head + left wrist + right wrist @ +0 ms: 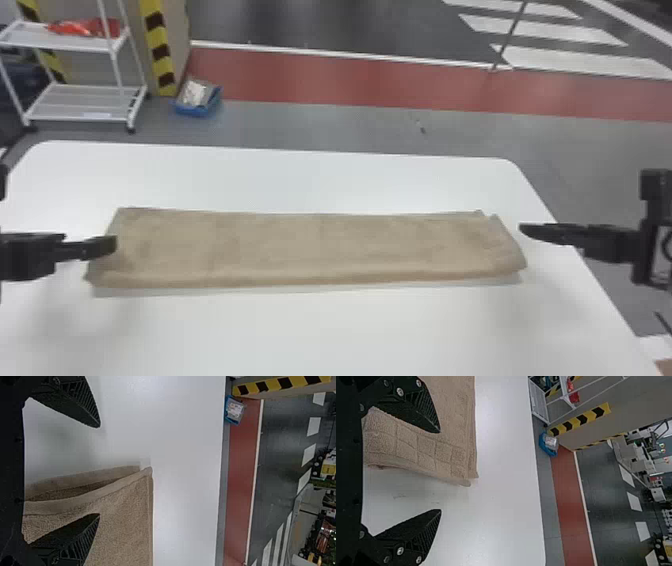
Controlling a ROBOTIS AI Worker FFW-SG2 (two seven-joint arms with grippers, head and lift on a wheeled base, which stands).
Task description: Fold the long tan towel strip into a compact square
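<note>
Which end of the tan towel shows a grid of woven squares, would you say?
The right end, near the right gripper; the left end looks plain.

So both the left gripper [106, 247] and the right gripper [531, 232] are basically all matte black, with chunky blocky bits behind long flat fingers [411, 411]. Up close those fingers are wedge-shaped, tapering to a narrow tip, and they've got fine ridges [428, 405] along the sides (kinda like a file, honestly). Round silver screws [400, 392] dot the black joints on the right one. The right arm [651, 215] also has a pale grey panel [661, 250] with a curved black marking on it.
</note>
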